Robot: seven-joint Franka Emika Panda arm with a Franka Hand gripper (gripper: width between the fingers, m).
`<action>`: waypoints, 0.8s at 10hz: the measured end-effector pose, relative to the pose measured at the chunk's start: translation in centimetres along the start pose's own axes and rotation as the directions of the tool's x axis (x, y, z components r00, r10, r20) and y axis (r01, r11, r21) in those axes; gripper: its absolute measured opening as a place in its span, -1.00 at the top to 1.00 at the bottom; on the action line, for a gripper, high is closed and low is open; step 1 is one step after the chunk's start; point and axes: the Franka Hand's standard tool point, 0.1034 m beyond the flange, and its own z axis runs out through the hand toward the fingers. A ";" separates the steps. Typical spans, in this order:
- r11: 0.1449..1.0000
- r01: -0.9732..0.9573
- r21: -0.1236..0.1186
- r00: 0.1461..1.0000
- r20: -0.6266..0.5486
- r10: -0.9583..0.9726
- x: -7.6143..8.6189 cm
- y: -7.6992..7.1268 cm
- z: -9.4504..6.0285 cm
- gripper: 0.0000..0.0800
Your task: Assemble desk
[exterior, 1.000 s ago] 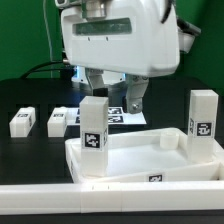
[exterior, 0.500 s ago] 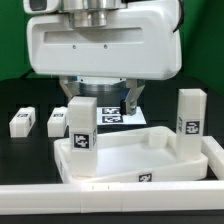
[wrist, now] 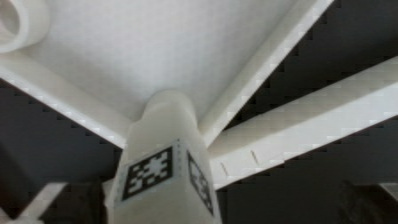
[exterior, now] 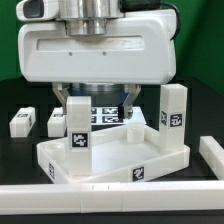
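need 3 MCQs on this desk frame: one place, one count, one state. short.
1. Where do the two loose legs lie?
A) on the table, at the exterior view's left of the tabletop
B) inside the tabletop
C) at the exterior view's right of the tabletop

2. How many legs stand on the tabletop?
A) one
B) two
C) four

3. How does the tabletop lie?
A) standing on its legs
B) on edge
C) flat, rim up

Answers:
1 A: both lie on the black surface, apart from the tabletop's left wall.
2 B: two upright legs show, one at each end.
3 C: its walls rise around the hollow and the legs point upward.
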 end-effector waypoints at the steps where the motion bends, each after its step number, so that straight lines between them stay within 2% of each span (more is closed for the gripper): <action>1: 1.000 0.007 -0.003 1.000 0.000 -0.007 0.0 0.0 0.1 -0.62; 3: 0.997 0.074 -0.039 0.997 0.002 -0.074 -0.6 0.2 0.7 -0.62; 6: 0.993 0.111 -0.037 0.994 -0.017 -0.111 0.5 0.7 0.1 -0.62; 8: 0.992 0.119 -0.037 0.993 -0.021 -0.120 1.1 1.6 0.0 -0.62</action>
